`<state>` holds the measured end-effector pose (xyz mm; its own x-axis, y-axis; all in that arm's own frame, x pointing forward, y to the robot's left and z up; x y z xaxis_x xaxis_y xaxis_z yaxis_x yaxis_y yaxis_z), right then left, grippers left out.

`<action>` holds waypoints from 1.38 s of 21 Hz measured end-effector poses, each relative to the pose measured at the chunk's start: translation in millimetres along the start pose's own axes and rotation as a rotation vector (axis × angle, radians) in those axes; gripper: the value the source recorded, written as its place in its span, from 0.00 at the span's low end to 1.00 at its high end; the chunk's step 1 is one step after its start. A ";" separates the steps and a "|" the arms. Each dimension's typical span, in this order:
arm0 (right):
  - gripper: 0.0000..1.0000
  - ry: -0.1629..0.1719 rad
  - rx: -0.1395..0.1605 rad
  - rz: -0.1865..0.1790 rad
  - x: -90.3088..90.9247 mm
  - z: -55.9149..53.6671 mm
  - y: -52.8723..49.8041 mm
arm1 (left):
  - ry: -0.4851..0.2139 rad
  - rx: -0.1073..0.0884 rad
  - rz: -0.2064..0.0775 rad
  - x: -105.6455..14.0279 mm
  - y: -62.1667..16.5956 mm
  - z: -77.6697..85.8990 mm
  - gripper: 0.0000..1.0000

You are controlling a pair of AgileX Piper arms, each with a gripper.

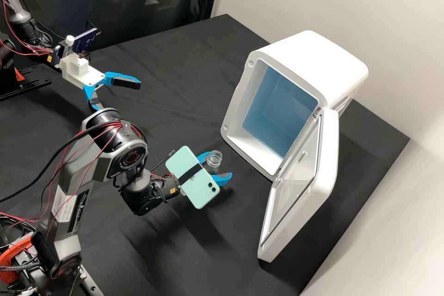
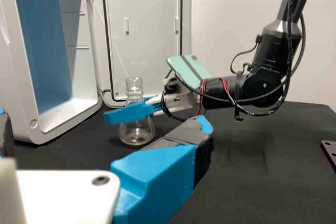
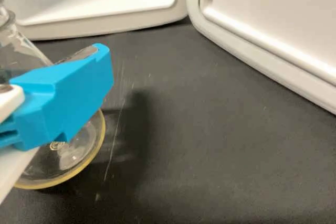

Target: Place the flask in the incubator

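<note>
Clamped on the neck of a clear Erlenmeyer flask (image 1: 213,159), the right end effector (image 1: 215,167), blue fingers (image 2: 126,114) closed on the glass from both sides. Flask upright, low at the black counter (image 1: 185,78), just outside the open mouth of the white incubator (image 1: 240,101); contact between base and counter impossible to tell. Incubator door (image 1: 300,180) swung open to one side, pale blue chamber (image 1: 277,106) facing the flask. Farther back, well apart from the flask, the left end effector (image 1: 111,90) poised above the counter, fingers (image 1: 122,81) spread wide with nothing between them
</note>
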<state>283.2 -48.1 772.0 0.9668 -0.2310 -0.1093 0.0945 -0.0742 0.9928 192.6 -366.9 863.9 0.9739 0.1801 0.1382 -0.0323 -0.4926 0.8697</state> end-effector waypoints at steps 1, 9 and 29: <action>0.00 0.003 0.003 0.016 0.2 -1.2 4.8 | 0.000 0.000 0.000 0.0 0.0 0.0 1.00; 0.00 0.077 0.041 0.120 5.4 -28.1 41.5 | 0.000 0.000 0.000 0.0 0.0 0.0 1.00; 0.00 0.036 0.042 0.186 115.6 -112.8 80.3 | 0.000 -0.006 -0.015 1.1 -3.2 -0.5 1.00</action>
<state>429.3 28.7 844.7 0.9746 -0.2095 0.0788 -0.0962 -0.0744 0.9926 193.6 -364.8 861.5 0.9742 0.1876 0.1252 -0.0190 -0.4849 0.8743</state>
